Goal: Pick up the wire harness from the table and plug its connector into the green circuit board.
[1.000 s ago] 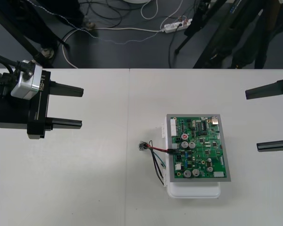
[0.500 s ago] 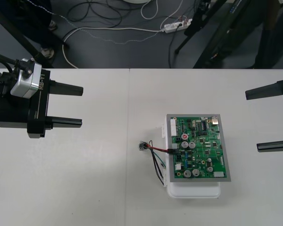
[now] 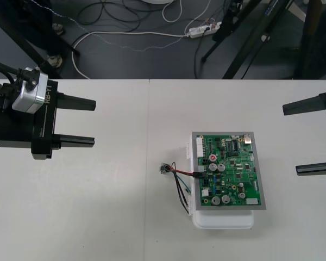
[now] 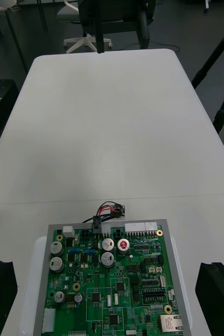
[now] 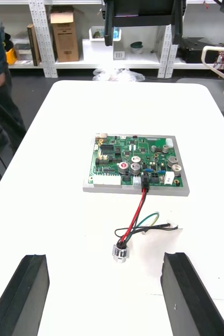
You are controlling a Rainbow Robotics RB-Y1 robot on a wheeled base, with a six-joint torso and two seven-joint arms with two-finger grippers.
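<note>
The green circuit board [image 3: 228,171] sits on its white base [image 3: 223,220] right of the table's middle. The harness's black plug [image 3: 198,175] sits in a connector at the board's left edge, also seen as the plug [image 5: 144,184] and the plug [image 4: 97,223]. Red, black and green wires [image 3: 180,182] trail off the board onto the table, ending in the round metal socket [image 3: 164,169], the socket [image 5: 120,252]. My left gripper [image 3: 76,123] waits open at the left side, well away from the board. My right gripper [image 3: 309,136] stands open at the right edge. Neither holds anything.
The table's far edge [image 3: 152,80] borders dark floor with cables and a power strip [image 3: 204,30]. Black stand legs [image 3: 244,43] rise beyond the edge. Bare tabletop lies between the left gripper and the harness.
</note>
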